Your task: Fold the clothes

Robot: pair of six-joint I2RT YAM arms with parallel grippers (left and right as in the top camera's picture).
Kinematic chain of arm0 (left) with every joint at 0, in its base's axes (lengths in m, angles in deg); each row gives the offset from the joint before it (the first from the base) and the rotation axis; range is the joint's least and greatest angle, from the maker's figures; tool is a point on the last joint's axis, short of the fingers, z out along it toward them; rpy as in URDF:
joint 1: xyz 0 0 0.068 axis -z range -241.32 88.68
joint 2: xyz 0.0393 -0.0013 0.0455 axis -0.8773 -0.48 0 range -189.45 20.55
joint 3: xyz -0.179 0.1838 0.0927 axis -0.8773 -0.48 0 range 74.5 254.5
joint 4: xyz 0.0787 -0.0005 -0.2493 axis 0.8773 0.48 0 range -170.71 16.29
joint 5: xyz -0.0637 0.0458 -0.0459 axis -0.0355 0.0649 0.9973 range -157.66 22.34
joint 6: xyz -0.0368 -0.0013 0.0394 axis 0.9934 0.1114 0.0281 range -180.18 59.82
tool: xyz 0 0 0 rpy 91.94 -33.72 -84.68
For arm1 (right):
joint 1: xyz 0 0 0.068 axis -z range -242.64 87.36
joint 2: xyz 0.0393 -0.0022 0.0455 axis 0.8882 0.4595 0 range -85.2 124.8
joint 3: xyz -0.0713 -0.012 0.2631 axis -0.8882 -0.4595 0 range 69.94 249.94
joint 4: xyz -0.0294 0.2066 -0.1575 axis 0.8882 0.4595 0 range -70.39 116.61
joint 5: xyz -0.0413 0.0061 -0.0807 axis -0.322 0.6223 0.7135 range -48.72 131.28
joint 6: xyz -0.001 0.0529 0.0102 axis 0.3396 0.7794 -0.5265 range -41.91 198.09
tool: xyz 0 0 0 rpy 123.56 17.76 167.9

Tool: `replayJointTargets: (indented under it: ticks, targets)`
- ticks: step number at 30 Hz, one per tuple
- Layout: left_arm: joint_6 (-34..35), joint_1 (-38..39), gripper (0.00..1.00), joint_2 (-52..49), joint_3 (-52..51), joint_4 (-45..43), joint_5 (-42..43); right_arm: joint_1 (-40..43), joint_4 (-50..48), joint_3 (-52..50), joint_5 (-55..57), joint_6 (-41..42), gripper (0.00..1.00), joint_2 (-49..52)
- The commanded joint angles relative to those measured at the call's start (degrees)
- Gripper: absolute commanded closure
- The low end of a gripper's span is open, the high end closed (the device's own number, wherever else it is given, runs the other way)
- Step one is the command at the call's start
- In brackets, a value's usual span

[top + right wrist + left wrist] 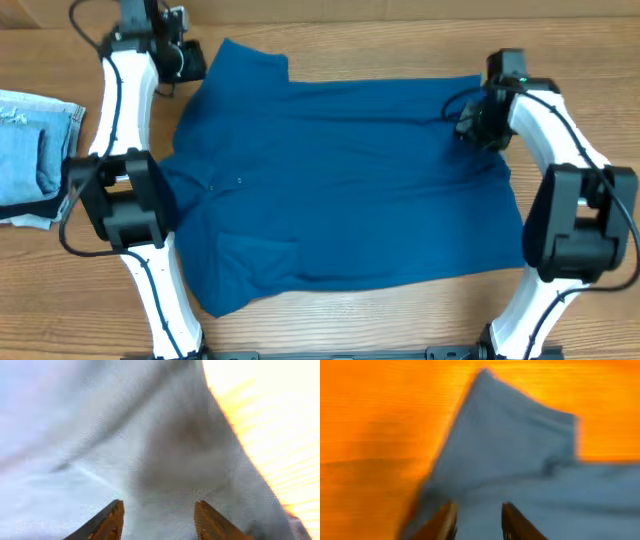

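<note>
The clothes are one deep teal-blue shirt [340,190] lying flat across the middle of the table, its buttons toward the left and a sleeve [250,62] pointing to the far left corner. My left gripper [190,62] is at that sleeve's left edge. In the left wrist view the left gripper [478,506] is open over the blue fabric [520,445], with nothing pinched. My right gripper [468,118] hovers over the shirt's far right part. Seen from the right wrist, the right gripper [159,502] is open above the cloth [100,435], which lies below the fingers, not between them.
A stack of pale blue denim [30,150] lies at the table's left edge. Both arm bases [150,300] [540,300] stand at the near side, flanking the shirt. Bare wood table [400,320] shows in front of the shirt and along the far edge.
</note>
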Motion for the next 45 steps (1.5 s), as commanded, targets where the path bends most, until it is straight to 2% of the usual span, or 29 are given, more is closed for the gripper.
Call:
replayJointTargets:
  ticks: [1,3,4,6,7,8,9,13,17,21,26,30,32,36,39,42,45]
  targets:
    - [-3.04,3.52,0.59,0.81,11.19,12.90,2.16,-0.11,0.11,2.47,-5.81,-4.55,0.31,-6.60]
    - [-5.92,6.23,0.58,0.76,11.34,15.96,2.12,-0.15,-1.27,2.45,-11.39,-6.36,0.25,-6.51]
    - [-6.47,7.96,0.59,0.55,9.88,15.82,2.12,-0.33,-2.32,2.45,-14.01,-8.72,0.28,-5.95]
    - [-6.84,10.75,0.67,0.44,6.58,14.67,1.51,-0.81,-3.54,2.45,-15.89,-9.68,0.42,-4.79]
    - [-6.58,12.50,0.71,0.44,3.96,13.75,0.76,-1.09,-3.32,2.43,-15.85,-9.68,0.55,-4.31]
    - [-6.43,13.77,0.72,0.44,1.99,13.49,0.61,-1.40,-1.62,2.45,-15.87,-9.05,0.61,-3.85]
    - [-6.43,15.13,0.72,0.44,-0.61,13.07,0.52,-1.66,0.31,2.45,-15.89,-9.07,0.62,-3.63]
    - [-6.45,17.90,0.73,0.44,-10.91,7.04,-3.30,-3.08,6.56,2.43,-15.96,-9.07,0.60,-3.63]
    - [-6.19,18.05,0.76,0.44,-21.53,-4.92,-3.30,-5.01,6.69,2.43,-16.68,-9.07,0.59,-3.63]
    - [-6.16,18.03,0.74,0.35,-26.43,-13.11,-3.39,-5.88,5.99,2.43,-16.61,-9.07,0.59,-3.63]
    - [-3.91,17.62,0.75,-2.75,-28.33,-24.28,-5.92,-5.92,6.12,2.43,-16.50,-9.07,0.60,-3.63]
    - [2.93,15.10,0.74,-7.82,-28.15,-31.65,-6.19,-5.92,11.17,2.43,-16.48,-9.07,0.59,-3.63]
    - [4.11,12.81,0.75,-9.88,-28.11,-33.92,-3.34,-5.92,14.75,2.43,-16.48,-9.11,0.55,-3.63]
    - [4.98,8.94,0.72,-10.36,-26.95,-36.06,-2.16,-5.92,19.69,2.43,-16.48,-9.60,0.51,-3.63]
    - [5.88,5.73,0.71,-10.36,-22.56,-35.65,-1.90,-5.92,23.02,2.43,-15.93,-9.68,0.47,-3.63]
    - [6.27,3.78,0.70,-10.36,-17.88,-33.77,1.81,-5.92,22.91,2.23,-13.03,-9.44,0.44,-3.63]
    - [4.04,3.54,0.60,-10.34,-11.67,-26.86,5.31,-5.92,19.15,0.24,-11.65,-9.25,0.38,-3.63]
